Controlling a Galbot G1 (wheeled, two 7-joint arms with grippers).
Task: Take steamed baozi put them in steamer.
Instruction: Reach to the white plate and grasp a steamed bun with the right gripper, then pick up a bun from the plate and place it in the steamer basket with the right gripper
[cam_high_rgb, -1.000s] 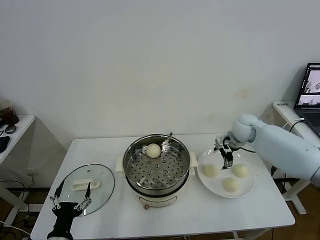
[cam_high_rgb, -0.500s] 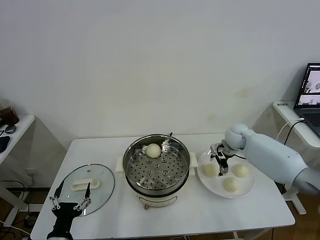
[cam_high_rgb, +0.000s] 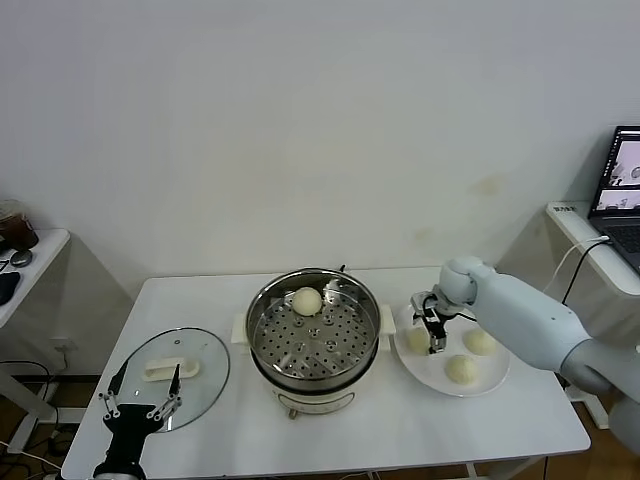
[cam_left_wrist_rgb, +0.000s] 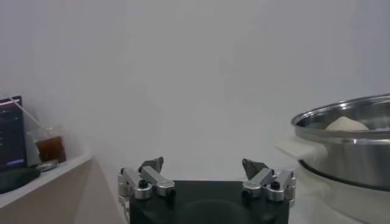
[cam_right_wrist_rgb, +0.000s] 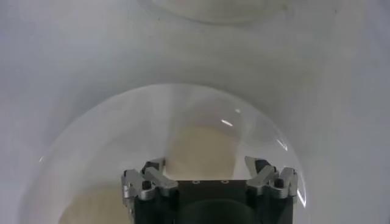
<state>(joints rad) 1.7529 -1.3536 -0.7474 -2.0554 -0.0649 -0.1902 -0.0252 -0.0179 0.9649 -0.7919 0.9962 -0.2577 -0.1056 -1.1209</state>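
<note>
Now right claw (cam_high_rgb: 432, 331), jaws apart, straddles a cream-white round bun (cam_high_rgb: 417, 339) on the flat white plate (cam_high_rgb: 492, 379); next: clamp, lift to shiny steel steamer (cam_high_rgb: 313, 325).

Honestly nothing here can be read. The laptop screen (cam_high_rgb: 626, 168) on the side desk past the table's right edge shows some picture content, but no words or numbers come through, and there's a small pale label (cam_high_rgb: 566, 209) on that desk's edge with print too tiny to make out. The steamer (cam_high_rgb: 313, 325), its white base and the glass lid (cam_high_rgb: 170, 374) show no brand or markings I can see.
</note>
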